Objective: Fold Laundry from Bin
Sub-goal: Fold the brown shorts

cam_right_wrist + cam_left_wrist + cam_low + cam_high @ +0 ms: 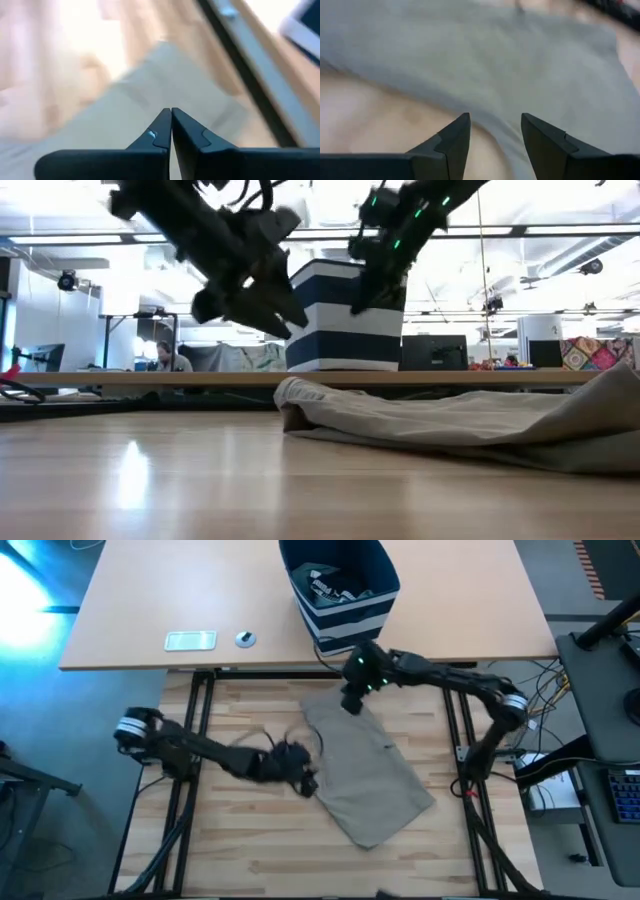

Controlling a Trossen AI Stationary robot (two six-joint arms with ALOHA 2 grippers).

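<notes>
Beige garment (372, 775) is lying flat, long axis running far-left to near-right; bare table (240, 840) is surrounding its near edges. Left gripper (305, 780) is standing spread, empty, at its left edge; right gripper (352, 705) is pressed together, empty, above its far corner.

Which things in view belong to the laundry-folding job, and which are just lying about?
Part of the job:
- beige garment, spread on the near table
- striped bin with more laundry inside
- left gripper, open, at the garment's edge
- right gripper, shut, over its far corner

Lying about:
- white flat device
- small round object beside it
</notes>
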